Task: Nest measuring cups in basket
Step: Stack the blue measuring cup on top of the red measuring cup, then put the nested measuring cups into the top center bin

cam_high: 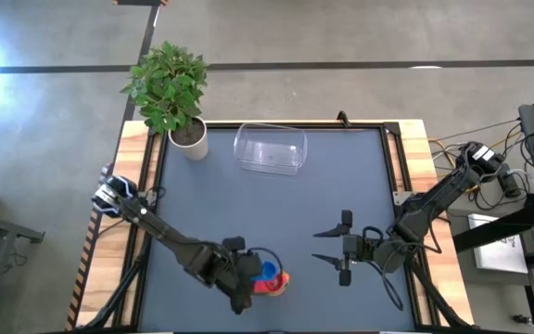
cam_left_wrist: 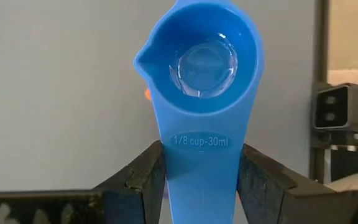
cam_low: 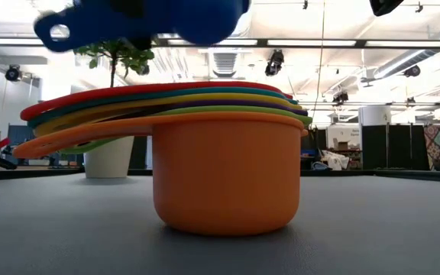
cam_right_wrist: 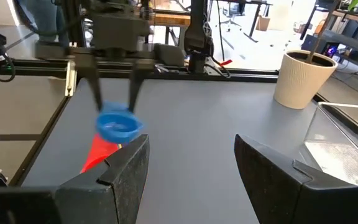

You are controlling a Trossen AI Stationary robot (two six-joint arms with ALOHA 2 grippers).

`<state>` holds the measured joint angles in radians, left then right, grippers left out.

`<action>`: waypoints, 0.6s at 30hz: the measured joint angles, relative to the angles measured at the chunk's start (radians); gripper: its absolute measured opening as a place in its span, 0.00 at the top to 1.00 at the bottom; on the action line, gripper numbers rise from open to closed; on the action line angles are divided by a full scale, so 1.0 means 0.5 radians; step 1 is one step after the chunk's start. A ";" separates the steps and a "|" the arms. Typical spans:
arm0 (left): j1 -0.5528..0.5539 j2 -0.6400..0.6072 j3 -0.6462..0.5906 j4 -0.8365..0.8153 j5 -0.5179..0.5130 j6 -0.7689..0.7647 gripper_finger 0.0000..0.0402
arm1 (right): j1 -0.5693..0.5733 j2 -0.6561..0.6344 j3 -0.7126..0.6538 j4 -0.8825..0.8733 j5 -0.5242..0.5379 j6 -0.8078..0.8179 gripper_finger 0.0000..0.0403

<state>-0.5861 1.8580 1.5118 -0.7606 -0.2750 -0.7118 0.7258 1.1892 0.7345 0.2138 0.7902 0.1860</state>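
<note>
A stack of nested measuring cups stands on the table near its front edge, orange outermost, with red, teal, yellow, purple and green rims showing above. It also shows in the high view. My left gripper is shut on a blue cup, held above the stack. My right gripper is open and empty to the right of the stack. The clear basket stands empty at the table's far side. My left gripper pinches the blue cup's handle by its two long edges, close to the bowl, between its two fingers. The fingers come from above, pointing down. The cup is lifted clear above the stack, about level, its open side up.
A white pot with a green plant stands at the far left corner, beside the basket; it also shows in the right wrist view. Open grey table lies between the stack and the basket.
</note>
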 joint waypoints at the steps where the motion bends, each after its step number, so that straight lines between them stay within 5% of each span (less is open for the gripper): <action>1: -0.010 0.030 0.038 -0.004 0.000 0.021 0.65 | 0.000 0.000 0.000 0.000 0.000 0.000 0.44; 11: -0.025 0.398 0.507 -0.497 0.025 0.086 0.64 | 0.000 0.000 0.000 0.000 0.004 -0.001 0.44; 18: -0.021 0.553 0.705 -0.595 0.029 0.202 0.51 | 0.000 0.000 0.000 0.000 -0.002 -0.004 0.44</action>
<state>-0.5967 2.1345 1.8645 -1.0582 -0.2605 -0.6107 0.7258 1.1892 0.7345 0.2136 0.7891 0.1839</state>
